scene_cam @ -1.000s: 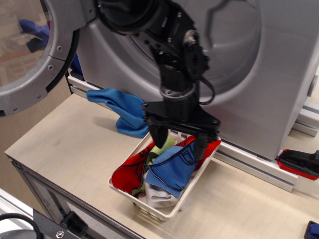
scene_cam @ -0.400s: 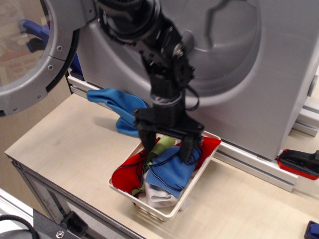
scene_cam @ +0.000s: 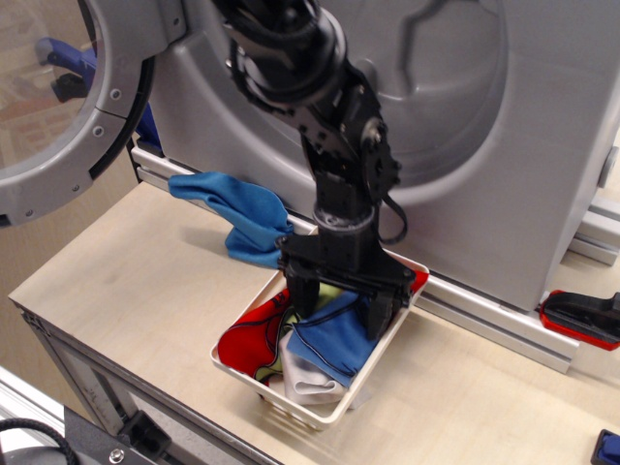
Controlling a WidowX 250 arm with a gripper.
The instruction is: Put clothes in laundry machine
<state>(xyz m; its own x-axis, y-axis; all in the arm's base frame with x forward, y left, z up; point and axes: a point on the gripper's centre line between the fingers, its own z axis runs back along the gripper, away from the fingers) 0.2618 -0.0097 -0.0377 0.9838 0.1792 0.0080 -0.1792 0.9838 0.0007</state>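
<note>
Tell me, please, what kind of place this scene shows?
Probably a lab bench set up as a mock laundry corner. A large silver laundry machine with its round door open stands on a pale wooden table, and a robot gripper reaches into a white basket of clothes.

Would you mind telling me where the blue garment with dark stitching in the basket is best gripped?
Probably the raised fold at the top of the blue garment, from straight above: it lies highest in the white basket, and the open gripper already straddles it.
</note>
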